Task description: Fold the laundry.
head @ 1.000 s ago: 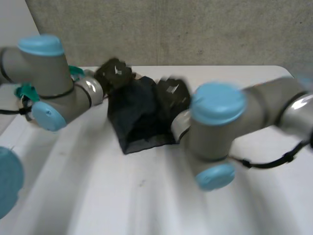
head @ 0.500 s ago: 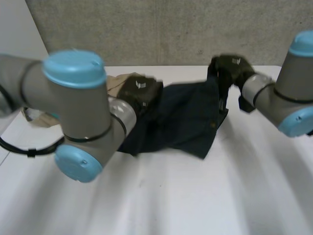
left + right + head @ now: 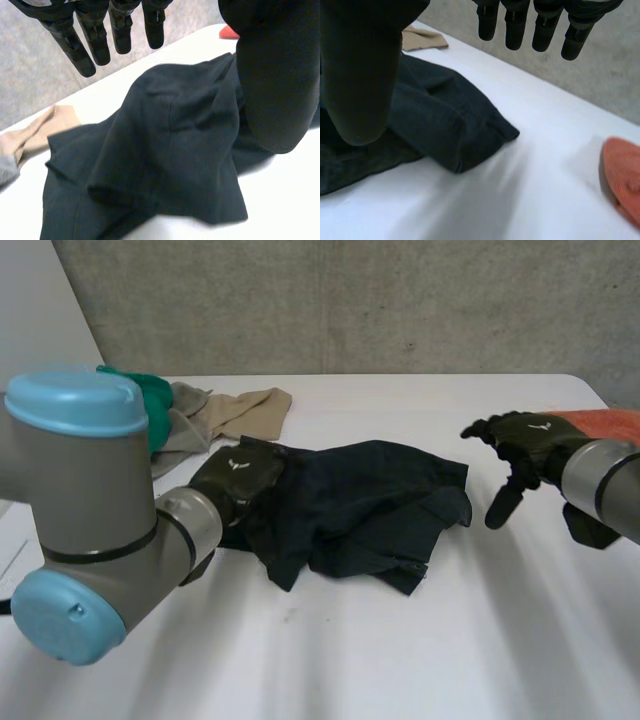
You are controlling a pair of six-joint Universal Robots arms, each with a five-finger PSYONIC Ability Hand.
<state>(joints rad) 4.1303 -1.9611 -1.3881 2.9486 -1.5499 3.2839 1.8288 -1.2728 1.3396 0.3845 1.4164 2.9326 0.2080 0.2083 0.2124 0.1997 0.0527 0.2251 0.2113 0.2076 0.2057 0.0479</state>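
Observation:
A dark navy garment (image 3: 355, 502) lies crumpled in the middle of the white table (image 3: 420, 640). My left hand (image 3: 238, 480) rests at its left edge, open; in the left wrist view its straight fingers (image 3: 97, 35) hang above the dark cloth (image 3: 165, 150) and hold nothing. My right hand (image 3: 520, 452) hovers open to the right of the garment, apart from it. In the right wrist view its fingers (image 3: 514, 25) are spread above bare table beside the garment's folded corner (image 3: 445, 125).
A green cloth (image 3: 152, 400), a grey cloth (image 3: 185, 432) and a beige cloth (image 3: 245, 408) lie at the back left. An orange cloth (image 3: 600, 423) lies at the right edge behind my right hand. Bare table stretches along the front.
Both hands held the dark garment up and spread it sideways, then opened. The garment now lies on the table, and my right hand has drawn away to the right.

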